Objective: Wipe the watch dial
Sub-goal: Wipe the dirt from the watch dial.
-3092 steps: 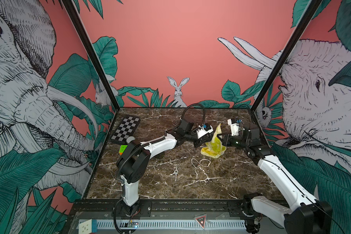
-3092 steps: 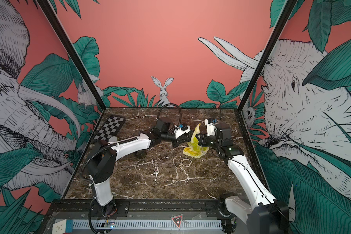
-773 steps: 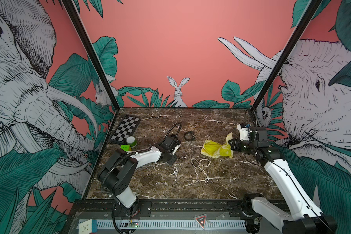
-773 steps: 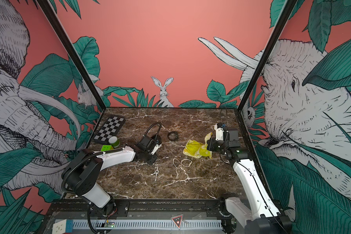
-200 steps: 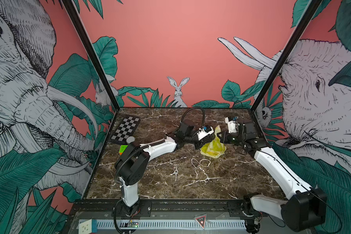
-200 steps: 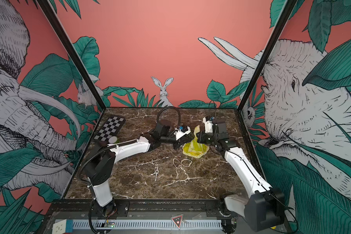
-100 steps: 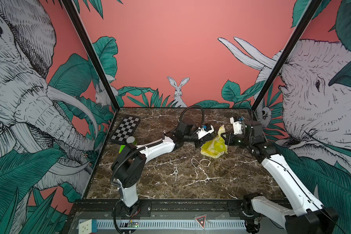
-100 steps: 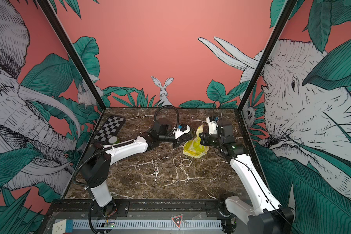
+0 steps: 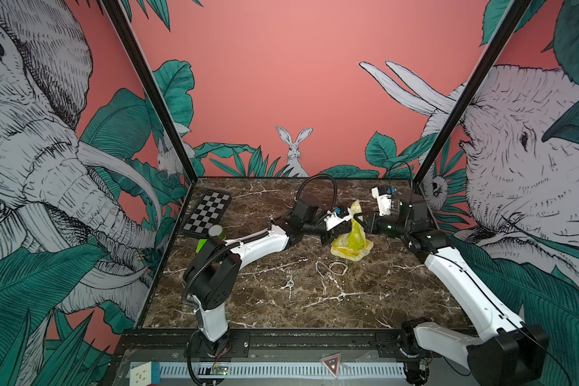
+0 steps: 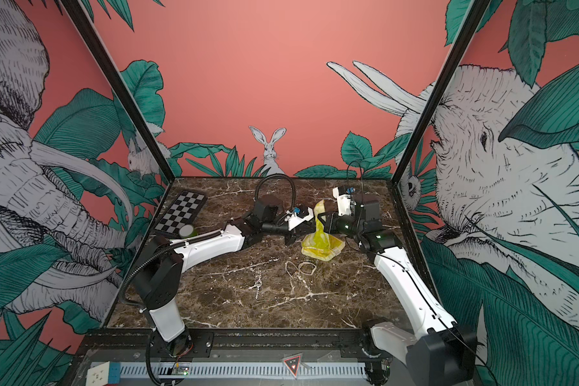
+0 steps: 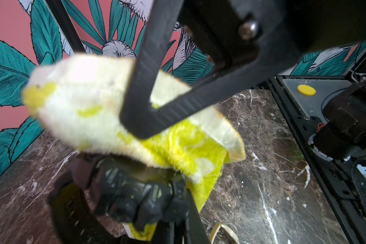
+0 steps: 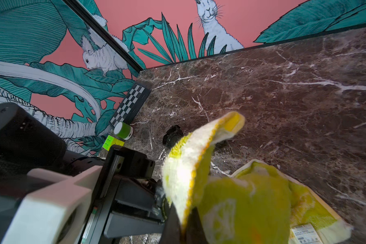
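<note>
The left claw (image 9: 326, 236) is clamped on a black wristwatch (image 11: 133, 198) above the brown marble tabletop (image 9: 365, 294). The right claw (image 9: 360, 220) is pinched shut on a yellow-white terry cloth (image 9: 351, 238), which hangs over the watch.

Both top views: high above front edge of dark brown marble table (image 9: 381, 300), facing down toward pink back wall (image 9: 281, 83), near-identical framing. Wrist views: close-up, opposed, sharing yellow-white terry cloth (image 11: 89, 105) and table.

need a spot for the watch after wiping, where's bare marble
Free: the near marble between the rubber bands and front rail; the back strip beside the chessboard. Crowded: mid-table around the yellow cloth and by the green cylinder.
</note>
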